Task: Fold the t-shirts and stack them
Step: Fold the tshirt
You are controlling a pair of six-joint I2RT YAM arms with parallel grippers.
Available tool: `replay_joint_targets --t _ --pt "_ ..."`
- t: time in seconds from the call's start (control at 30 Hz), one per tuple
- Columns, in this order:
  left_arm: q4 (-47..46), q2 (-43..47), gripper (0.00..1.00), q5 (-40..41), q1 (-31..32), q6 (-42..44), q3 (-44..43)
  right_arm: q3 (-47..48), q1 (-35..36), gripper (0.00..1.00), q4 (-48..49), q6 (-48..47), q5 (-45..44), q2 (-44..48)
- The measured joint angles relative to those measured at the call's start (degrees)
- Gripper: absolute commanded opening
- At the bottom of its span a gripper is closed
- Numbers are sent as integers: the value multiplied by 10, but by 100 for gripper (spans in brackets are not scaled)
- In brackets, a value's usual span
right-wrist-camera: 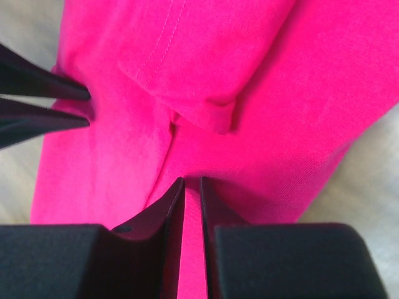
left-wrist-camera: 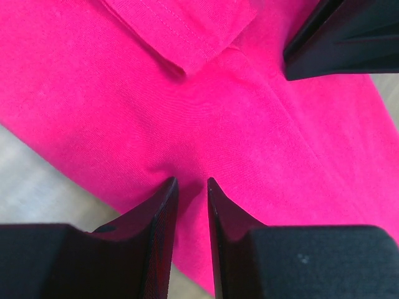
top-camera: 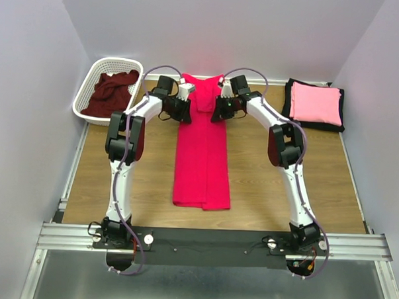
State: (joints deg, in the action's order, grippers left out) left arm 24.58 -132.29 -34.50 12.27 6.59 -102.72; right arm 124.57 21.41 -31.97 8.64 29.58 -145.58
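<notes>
The crimson-red t-shirt (top-camera: 203,149) lies as a long narrow strip down the middle of the table, with a sleeve folded over near its far end. My left gripper (top-camera: 183,109) is at the strip's left edge near the far end. Its jaws are pinched on a fold of the red fabric (left-wrist-camera: 191,184). My right gripper (top-camera: 218,109) is opposite, at the right edge, and is likewise shut on red fabric (right-wrist-camera: 191,182). The light pink t-shirt (top-camera: 315,103) lies folded on the folded black t-shirt (top-camera: 313,125) at the back right. The dark maroon t-shirt (top-camera: 112,93) lies crumpled in the basket.
A white lattice basket (top-camera: 97,69) stands at the back left corner. The wooden table (top-camera: 264,185) shows bare wood on both sides of the red strip. The other gripper's fingers show in each wrist view, top right in the left one (left-wrist-camera: 349,37) and left in the right one (right-wrist-camera: 37,103).
</notes>
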Motion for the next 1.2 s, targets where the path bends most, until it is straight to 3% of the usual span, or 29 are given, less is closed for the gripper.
replay_joint_targets --t 0.27,0.37,0.4,0.47,0.53,0.6,0.8,0.97,1.07,1.2 --pt "2 -45 38 3 -7 -2 -75 92 -6 26 16 10 -26 -56" --pt "8 -49 52 5 -8 1 -87 110 -9 48 19 10 -31 -64" --pt "13 -49 59 5 -8 4 -93 110 -10 60 19 9 -30 -64" --pt "19 -46 89 5 -9 11 -100 109 -11 70 20 5 -31 -57" --pt "29 -30 94 5 -9 27 -100 97 -12 88 17 -2 -29 -37" --pt "41 6 95 5 -9 47 -96 79 -13 100 14 -16 -28 -10" --pt "20 253 96 -2 -22 102 -24 5 -16 100 8 -100 -18 191" --pt "-60 475 96 -32 -31 142 61 -60 -16 100 32 -188 -15 374" --pt "-77 541 96 -54 -30 169 127 -144 -14 100 33 -259 6 480" --pt "1 570 96 -108 -29 316 217 -252 -1 100 2 -345 25 552"
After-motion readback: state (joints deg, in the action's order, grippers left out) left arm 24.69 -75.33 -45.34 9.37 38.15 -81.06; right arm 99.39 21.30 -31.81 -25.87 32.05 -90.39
